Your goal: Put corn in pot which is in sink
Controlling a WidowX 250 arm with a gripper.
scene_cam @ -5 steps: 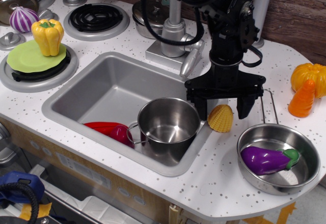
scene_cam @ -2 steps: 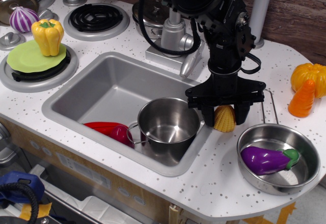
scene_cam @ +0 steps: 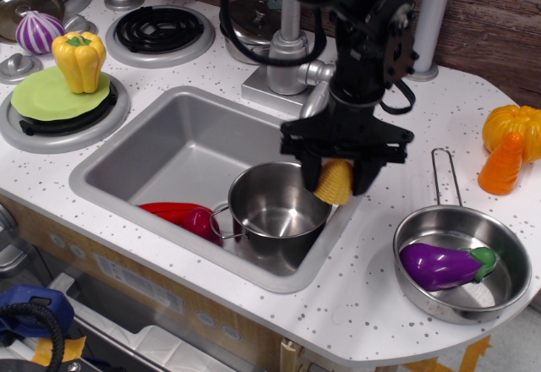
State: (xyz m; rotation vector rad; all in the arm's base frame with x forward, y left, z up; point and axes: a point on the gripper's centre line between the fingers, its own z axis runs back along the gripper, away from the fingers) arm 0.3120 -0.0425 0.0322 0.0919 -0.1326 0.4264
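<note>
Pale yellow and ribbed with kernel rows: corn (scene_cam: 335,183), a small domed plastic stub, tilted with its broad end down and its narrow tip up between the fingers. Held in the black gripper (scene_cam: 337,172), jaws closed on both flanks of it, clear of the counter. Positioned at the right rim of the pot (scene_cam: 280,205), partly above the opening and partly above the sink's edge.

Shiny steel, round and deep, with a small loop handle showing at the left side; empty inside, standing in the front right corner of the sink (scene_cam: 173,149). Grey metallic basin with rounded corners, set into the white speckled counter (scene_cam: 363,296). Red toy (scene_cam: 182,216) lying in the basin, touching the left side of the pot.

To the right on the counter, a shallow pan (scene_cam: 463,263) with a long handle, holding a purple eggplant (scene_cam: 445,264). Far left, a yellow pepper (scene_cam: 79,60) upright on a green plate (scene_cam: 46,97).
</note>
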